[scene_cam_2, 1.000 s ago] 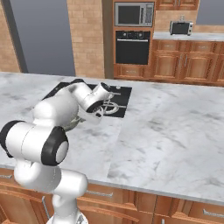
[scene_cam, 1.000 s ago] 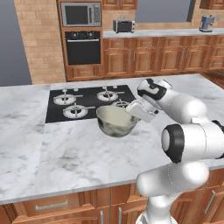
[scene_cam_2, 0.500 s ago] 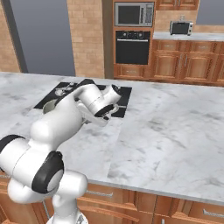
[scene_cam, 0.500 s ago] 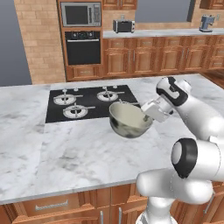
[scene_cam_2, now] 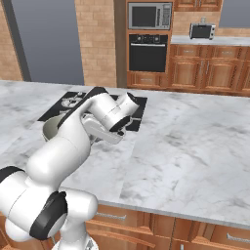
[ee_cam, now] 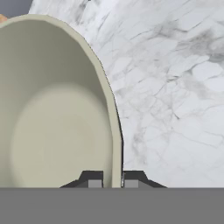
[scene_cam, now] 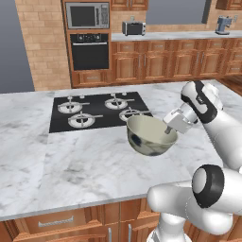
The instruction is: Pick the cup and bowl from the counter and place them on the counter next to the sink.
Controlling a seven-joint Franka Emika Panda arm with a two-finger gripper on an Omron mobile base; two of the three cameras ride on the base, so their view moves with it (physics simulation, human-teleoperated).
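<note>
The bowl [scene_cam: 150, 137], grey-olive outside and cream inside, hangs tilted just above the white marble counter [scene_cam: 71, 163], in front of the cooktop. My gripper [scene_cam: 168, 133] is shut on its right rim. The hand view looks along the rim of the bowl [ee_cam: 57, 109]: my gripper [ee_cam: 113, 181] has one finger inside the wall and one outside, over the counter [ee_cam: 175, 87]. From the right base view, the bowl [scene_cam_2: 50, 129] peeks out to the left of my arm. The cup and the sink are out of view.
A black four-burner cooktop [scene_cam: 94, 109] lies just behind the bowl, also seen as the cooktop [scene_cam_2: 68, 104]. Bare marble [scene_cam_2: 195, 141] stretches to the right of the arm. An oven [scene_cam: 90, 52], microwave and toaster [scene_cam: 133, 28] line the far wall.
The arm has swung the bowl to the right and toward the counter's front, off the cooktop's edge. The grip on the rim is unchanged.
</note>
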